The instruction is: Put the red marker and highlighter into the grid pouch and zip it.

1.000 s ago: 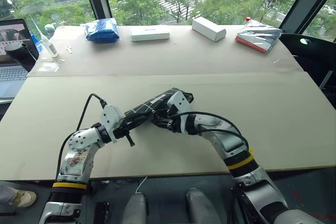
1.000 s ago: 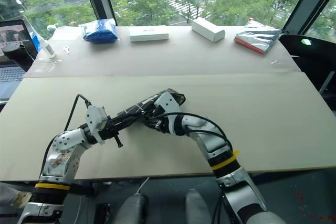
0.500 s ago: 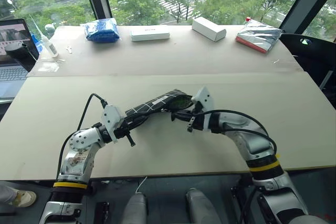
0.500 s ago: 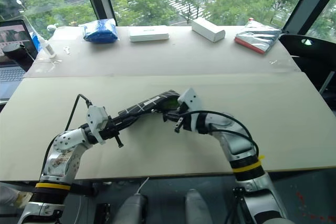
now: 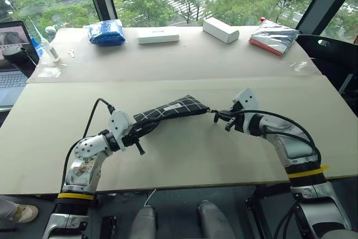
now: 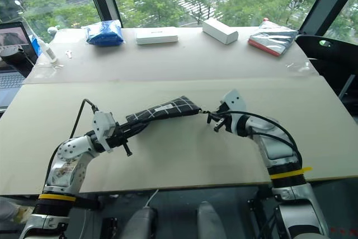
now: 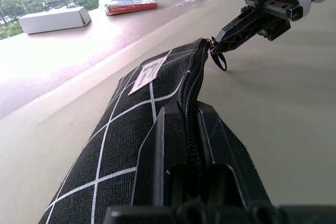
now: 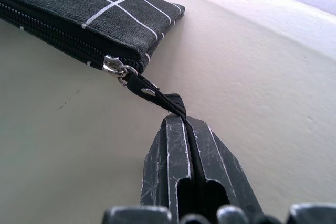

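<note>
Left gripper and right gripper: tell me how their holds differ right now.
The left gripper is shut on the end of the grid pouch itself, while the right gripper is shut only on the zipper pull at the opposite end. The left gripper's fingers lie along the zipper line; the right gripper stands clear of the fabric, the pull stretched taut. Both are closed.

You are looking at the grid pouch [image 5: 170,110] lying across the middle of the frame on the table [image 5: 184,155], the left gripper [image 5: 146,129] sitting at its lower-left end and the right gripper [image 5: 216,117] just right of its other end. Along the top edge, a bundle [image 5: 106,32], two boxes [image 5: 159,35] [image 5: 221,29] and a packet [image 5: 275,37] are lining up left to right; a laptop [image 5: 10,62] is sitting upper left.
</note>
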